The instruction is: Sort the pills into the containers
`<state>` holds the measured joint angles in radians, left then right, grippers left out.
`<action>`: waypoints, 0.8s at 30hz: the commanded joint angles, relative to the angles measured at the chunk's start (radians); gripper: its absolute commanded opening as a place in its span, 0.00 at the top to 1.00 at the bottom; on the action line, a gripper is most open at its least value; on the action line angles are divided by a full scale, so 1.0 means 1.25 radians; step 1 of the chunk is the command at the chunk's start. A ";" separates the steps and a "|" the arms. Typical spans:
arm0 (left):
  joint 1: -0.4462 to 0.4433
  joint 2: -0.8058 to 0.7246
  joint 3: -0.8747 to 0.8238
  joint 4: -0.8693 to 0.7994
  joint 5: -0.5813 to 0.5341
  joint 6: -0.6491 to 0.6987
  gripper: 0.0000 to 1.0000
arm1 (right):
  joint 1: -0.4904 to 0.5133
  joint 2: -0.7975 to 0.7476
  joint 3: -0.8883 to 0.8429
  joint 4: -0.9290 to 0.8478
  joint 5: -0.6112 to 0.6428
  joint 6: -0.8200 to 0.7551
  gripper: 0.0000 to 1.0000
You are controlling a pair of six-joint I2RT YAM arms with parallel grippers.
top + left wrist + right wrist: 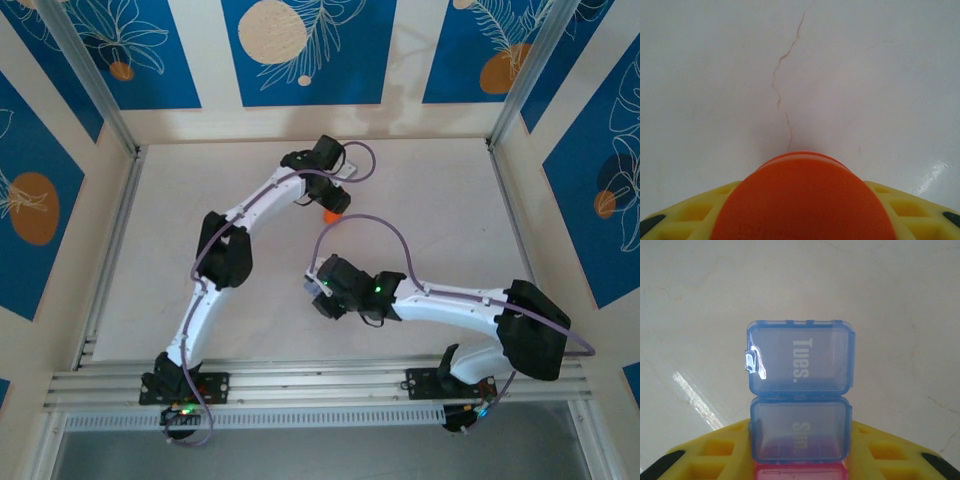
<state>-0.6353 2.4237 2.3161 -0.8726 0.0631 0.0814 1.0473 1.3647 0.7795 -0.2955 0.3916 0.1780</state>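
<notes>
Now | left fingers (695, 212) clamp orange bottle (805, 200) | right fingers (715, 450) clamp containers (800, 432)

- Tabletop (150, 250): bare strip left of left arm (225, 250); bare far-right area; passage open in both.
- Left arm: runs diagonally from near-left base to far centre; bars crossing.
- Orange bottle (335, 213): clamped in left end effector (338, 203); occupies far centre.
- Right arm (450, 305): lies across near right.
- Right end effector (318, 290): at centre, clamping pill-organiser strip (800, 430); shut blue lids lie ahead.
- Purple cable (368, 216): arches between end effectors; gap narrow.
- Walls (300, 120): close three sides.
- Frame posts (97, 85): at far corners.
- Ahead of both wrists: bare tabletop.
</notes>
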 commanded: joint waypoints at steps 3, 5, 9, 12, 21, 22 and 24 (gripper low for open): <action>-0.004 0.010 0.032 -0.021 -0.004 -0.003 0.42 | 0.008 -0.027 -0.020 0.008 0.012 0.018 0.67; -0.004 0.007 0.036 -0.019 -0.012 -0.007 0.39 | 0.007 -0.031 -0.020 0.006 0.013 0.018 0.67; -0.004 0.006 0.042 -0.017 -0.016 -0.014 0.35 | 0.008 -0.030 -0.021 0.005 0.021 0.016 0.67; -0.004 0.000 0.043 -0.018 -0.018 -0.020 0.31 | 0.008 -0.028 -0.018 -0.001 0.030 0.010 0.67; 0.016 -0.114 0.036 -0.033 -0.051 -0.103 0.18 | 0.005 0.046 0.057 0.001 0.052 -0.077 0.67; 0.023 -0.137 0.020 -0.029 -0.056 -0.117 0.17 | 0.004 0.069 0.074 0.011 0.042 -0.103 0.67; 0.044 -0.199 -0.049 0.006 -0.059 -0.142 0.15 | -0.002 0.103 0.097 0.021 0.024 -0.148 0.67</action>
<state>-0.6170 2.3291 2.3013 -0.8787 0.0147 -0.0284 1.0473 1.4490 0.8459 -0.2981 0.4377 0.0898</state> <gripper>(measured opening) 0.847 0.385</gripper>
